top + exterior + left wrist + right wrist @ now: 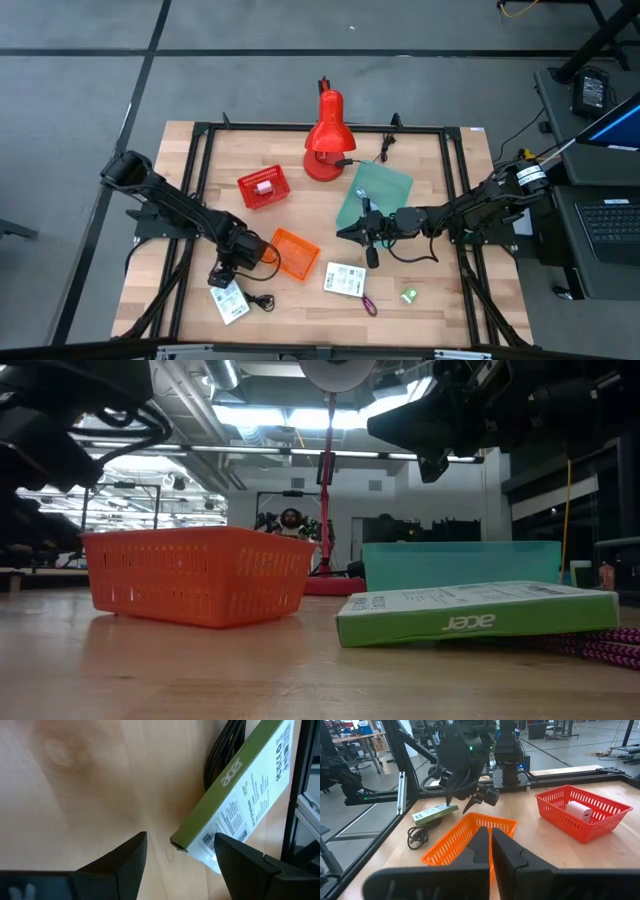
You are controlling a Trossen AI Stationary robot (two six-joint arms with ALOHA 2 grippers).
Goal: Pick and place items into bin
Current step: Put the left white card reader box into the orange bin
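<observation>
Left gripper (222,272) is hovering low over the near-left part of the wooden table (300,320), fingers spread apart and holding nothing — one fingertip is sitting just beside a corner of the green-edged white card box (240,795). That box is lying flat, with the black coiled cable (262,300) beside it.

Right gripper (352,231) is hanging above mid-table with fingers pressed together, empty, pointing toward the orange bin (294,252).

Orange bin is resting between the two grippers. Red bin (263,186) is sitting farther back, a pale pink item (579,811) lying inside it.

Second white card box (346,279) is lying near the front edge — purple strap (368,305) just beside it, small green piece (409,296) a little apart.
</observation>
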